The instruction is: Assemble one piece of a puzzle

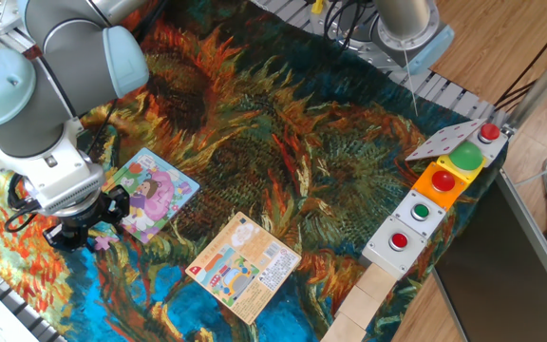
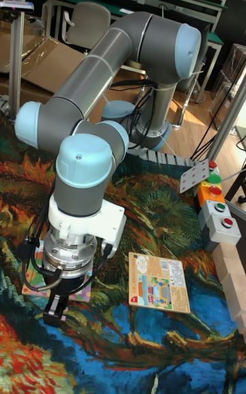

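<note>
**A:** ok so where's the end effector (image 1: 91,231) at? From the fixed view I see it low over the desk's (image 1: 283,142) left side, right off the puzzle's (image 1: 147,193) lower-left corner.

**B:** yep, same in the tall view. End effector (image 2: 58,306) points straight down, black fingers right at the cloth, with the puzzle (image 2: 35,278) poking out behind it. The fingers are partly open, with a gap between them, though everything down there is dark.

**A:** agreed. I do see the piece (image 1: 103,241), a little pink-lilac bit, sitting on the cloth right at the fingertips, just beside the puzzle's lower edge. Whether it's actually pinched or just lying there, no idea.

**B:** the board itself lies flat, girl in purple facing up, turned a bit diagonal to the desk edge.

**A:** further out there's the orange-peach card (image 1: 245,266) lying flat toward the near edge, well apart from the puzzle. Shows up in the tall view too (image 2: 159,282).

**B:** and way over at the right edge the button boxes (image 1: 427,204) run in a row, with a line of wooden blocks (image 1: 370,299) at the near-right corner.
</note>
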{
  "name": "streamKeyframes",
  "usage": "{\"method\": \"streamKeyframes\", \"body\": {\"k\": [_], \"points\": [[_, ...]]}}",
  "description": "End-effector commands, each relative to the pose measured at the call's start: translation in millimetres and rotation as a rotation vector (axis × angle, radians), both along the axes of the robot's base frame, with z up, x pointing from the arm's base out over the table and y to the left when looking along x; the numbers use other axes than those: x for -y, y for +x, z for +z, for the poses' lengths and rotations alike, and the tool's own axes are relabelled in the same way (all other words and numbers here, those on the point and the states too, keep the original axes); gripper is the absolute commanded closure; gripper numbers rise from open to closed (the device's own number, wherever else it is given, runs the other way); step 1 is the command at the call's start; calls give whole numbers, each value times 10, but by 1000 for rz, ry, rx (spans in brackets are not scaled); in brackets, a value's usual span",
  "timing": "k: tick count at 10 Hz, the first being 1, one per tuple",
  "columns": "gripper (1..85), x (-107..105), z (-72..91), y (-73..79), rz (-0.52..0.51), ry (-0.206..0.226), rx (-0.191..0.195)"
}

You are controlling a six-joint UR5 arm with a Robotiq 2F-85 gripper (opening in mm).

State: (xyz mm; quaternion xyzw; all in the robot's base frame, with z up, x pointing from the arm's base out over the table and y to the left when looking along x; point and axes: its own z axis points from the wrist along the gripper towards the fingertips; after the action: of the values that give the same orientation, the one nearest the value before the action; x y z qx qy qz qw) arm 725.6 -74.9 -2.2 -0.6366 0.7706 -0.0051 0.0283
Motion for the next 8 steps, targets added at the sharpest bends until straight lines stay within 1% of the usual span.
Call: {"method": "streamKeyframes", "body": {"k": [1, 8], "points": [[357, -2, 7, 16, 0, 10, 3], [357, -17, 6, 8, 0, 13, -5]]}}
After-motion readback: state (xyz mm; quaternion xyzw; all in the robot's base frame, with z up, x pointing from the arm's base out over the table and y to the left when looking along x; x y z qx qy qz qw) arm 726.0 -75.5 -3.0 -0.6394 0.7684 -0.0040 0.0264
